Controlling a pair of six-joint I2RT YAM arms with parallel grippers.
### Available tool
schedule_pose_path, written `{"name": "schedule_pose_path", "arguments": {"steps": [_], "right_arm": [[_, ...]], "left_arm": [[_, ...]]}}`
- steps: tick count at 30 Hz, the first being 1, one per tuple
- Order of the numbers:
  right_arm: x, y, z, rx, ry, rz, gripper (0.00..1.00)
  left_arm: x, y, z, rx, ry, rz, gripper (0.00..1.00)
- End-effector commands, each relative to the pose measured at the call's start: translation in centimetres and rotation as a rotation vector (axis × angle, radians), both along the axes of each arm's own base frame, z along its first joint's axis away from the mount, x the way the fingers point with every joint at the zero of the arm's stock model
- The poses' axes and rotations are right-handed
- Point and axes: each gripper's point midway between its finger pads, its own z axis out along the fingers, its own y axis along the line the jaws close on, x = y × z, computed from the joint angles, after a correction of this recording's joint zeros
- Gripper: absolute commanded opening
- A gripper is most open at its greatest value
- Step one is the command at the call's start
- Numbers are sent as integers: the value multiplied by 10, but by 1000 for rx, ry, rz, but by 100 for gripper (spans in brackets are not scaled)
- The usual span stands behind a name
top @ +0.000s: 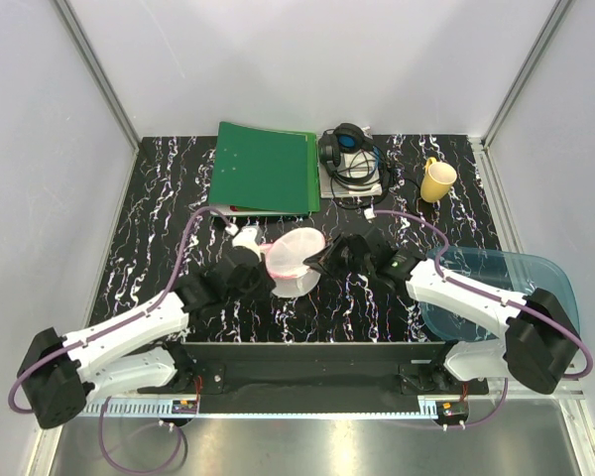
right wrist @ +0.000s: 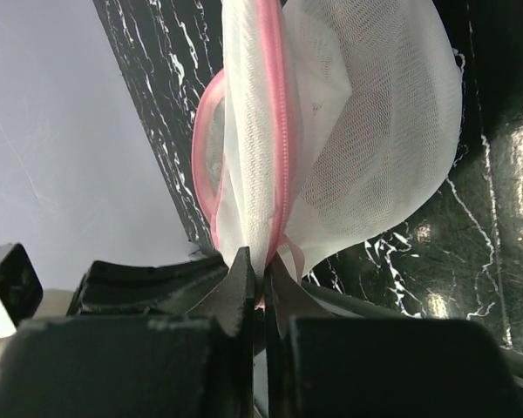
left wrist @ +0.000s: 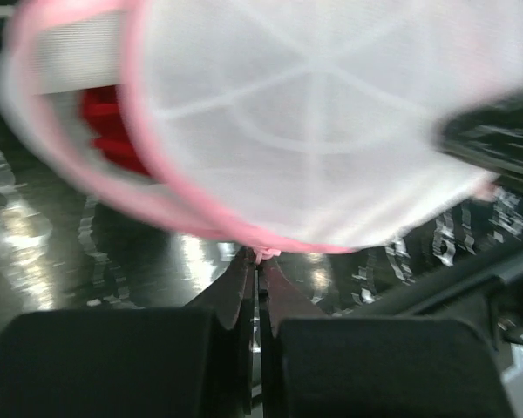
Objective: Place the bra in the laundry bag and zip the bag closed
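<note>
Nearest each wrist camera, the jaws are seen pressed fully together. The left jaws are pinched on a small pink tab at the rim of the laundry bag (left wrist: 331, 131), and the right jaws on the pink zip edge with a thin ribbon loop beside it. The bag is held between the two arms at the middle of the table (top: 159, 198). Whether it is lifted clear of the table or rests on it cannot be told.

The bra (left wrist: 100, 131) is lodged inside the bag, and its red is seen only through a gap where the pink edges stand apart. The zip is therefore judged to be only partly run.

The bag is judged very light and limp. Its mesh is soft and easily snagged, though the ribbed round faces lend it some shape. The trim and zip tape are the firmest parts, so hold is best taken there, not on the mesh, which would stretch and slip. The bra is judged soft and springy, and it may bulge into the opening and foul the slider. The rim is best kept taut along the zip line while the pull is drawn.
</note>
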Motion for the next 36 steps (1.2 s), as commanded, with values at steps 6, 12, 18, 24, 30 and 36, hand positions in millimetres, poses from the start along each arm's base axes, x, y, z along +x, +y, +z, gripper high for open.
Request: {"name": "schedule_pose_path", "arguments": {"steps": [6, 12, 18, 24, 30, 36], "right_arm": [[27, -12, 19, -58, -117, 228, 0], [28, -38, 6, -333, -89, 346, 73], [-8, -60, -2, -204, 1, 157, 95], [-24, -39, 10, -9, 5, 35, 92], [-13, -25, -1, 33, 50, -50, 68], [-2, -43, -3, -30, -1, -90, 0]], "left_arm": [[1, 9, 5, -27, -20, -79, 0], [-4, -58, 57, -326, -85, -278, 0], [-14, -94, 68, -414, -72, -356, 0], [-28, -110, 61, -437, -36, -391, 0], [-34, -111, 59, -438, -32, -398, 0], [-32, -76, 31, -286, -4, -314, 0]]}}
